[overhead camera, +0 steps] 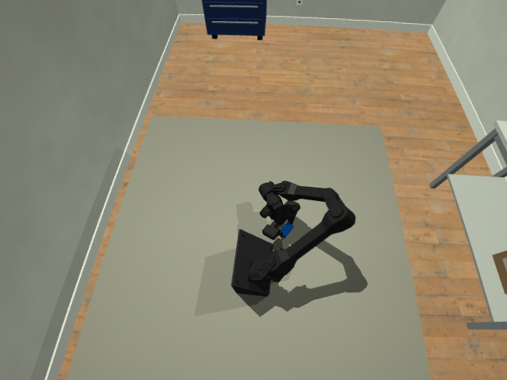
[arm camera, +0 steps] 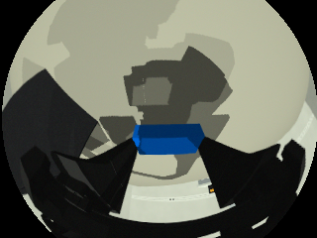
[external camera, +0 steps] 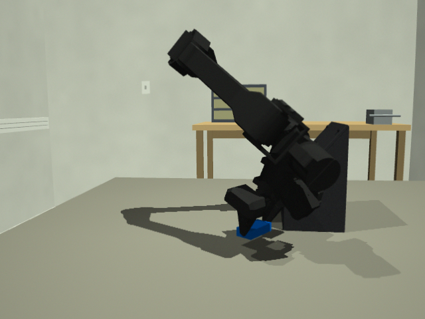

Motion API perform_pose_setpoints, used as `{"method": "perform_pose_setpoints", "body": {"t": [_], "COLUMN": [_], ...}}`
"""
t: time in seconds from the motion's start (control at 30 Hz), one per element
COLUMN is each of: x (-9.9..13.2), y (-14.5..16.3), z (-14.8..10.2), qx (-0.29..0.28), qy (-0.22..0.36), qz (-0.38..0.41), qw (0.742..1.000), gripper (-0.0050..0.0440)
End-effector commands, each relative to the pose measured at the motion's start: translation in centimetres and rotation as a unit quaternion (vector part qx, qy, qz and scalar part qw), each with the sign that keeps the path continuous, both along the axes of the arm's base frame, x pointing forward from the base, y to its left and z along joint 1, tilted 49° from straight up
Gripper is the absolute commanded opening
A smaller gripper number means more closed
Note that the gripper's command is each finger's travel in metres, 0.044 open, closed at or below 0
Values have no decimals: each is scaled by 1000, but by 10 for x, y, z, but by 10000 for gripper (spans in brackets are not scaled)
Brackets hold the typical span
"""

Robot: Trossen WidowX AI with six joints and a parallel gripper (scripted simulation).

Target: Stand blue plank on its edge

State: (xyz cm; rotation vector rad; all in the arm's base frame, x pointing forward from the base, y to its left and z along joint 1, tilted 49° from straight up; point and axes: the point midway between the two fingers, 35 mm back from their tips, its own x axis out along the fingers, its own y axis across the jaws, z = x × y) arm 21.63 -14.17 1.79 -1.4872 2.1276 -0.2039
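The blue plank (overhead camera: 287, 230) is a small blue block held between the two black fingers of my gripper (overhead camera: 279, 229), just in front of the arm's black base (overhead camera: 251, 264). In the exterior view the plank (external camera: 254, 229) sits low, at or just above the grey mat, with one finger (external camera: 245, 212) in front of it. In the wrist view the plank (arm camera: 168, 138) spans the gap between both fingertips, its long side level. My gripper (arm camera: 167, 139) is shut on it.
The arm's black base block (external camera: 326, 181) stands right behind the plank. A blue drawer cabinet (overhead camera: 234, 17) stands at the far wall. A wooden table with a box is in the background. A grey table (overhead camera: 483, 229) is at the right.
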Motion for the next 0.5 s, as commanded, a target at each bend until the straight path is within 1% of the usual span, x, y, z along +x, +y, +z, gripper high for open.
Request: {"method": "perform_pose_setpoints", "body": {"t": [0.0, 0.47], "x": [2, 2], "y": [1, 1], "z": [4, 4], "qx": [3, 5], "qy": [10, 20], "qz": [28, 36], "qw": [1000, 999], "gripper": [290, 290]}}
